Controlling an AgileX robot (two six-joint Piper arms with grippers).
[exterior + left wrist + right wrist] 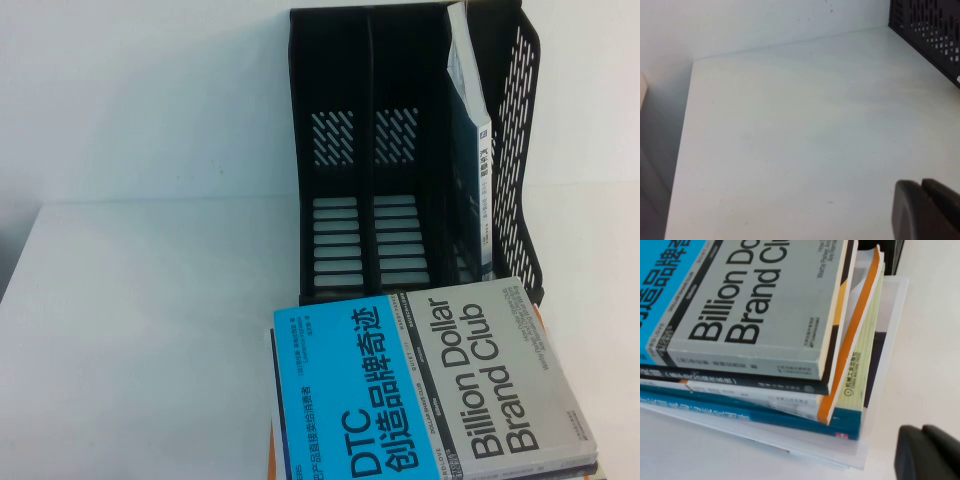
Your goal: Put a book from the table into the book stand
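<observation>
One white-grey paperback book [468, 150] stands in the black plastic three-slot stand [330, 150], rightmost slot; I see left pincer [925, 210] and right pincer [927, 452] well apart from it, both over the white counter [790, 150], fingers together.

You get bright, even, cool-tinted light in all views, washing the table [140, 350] nearly to white. The book stand [330, 100] reads as a dense black mass; its slots stay dim, with only the back and base slits glowing pale. Soft shadow gathers under the stack topped by the DTC book [765, 295]. The left gripper [927, 210] and right gripper [927, 452] show as dark, blurred shapes at the wrist views' corners.
</observation>
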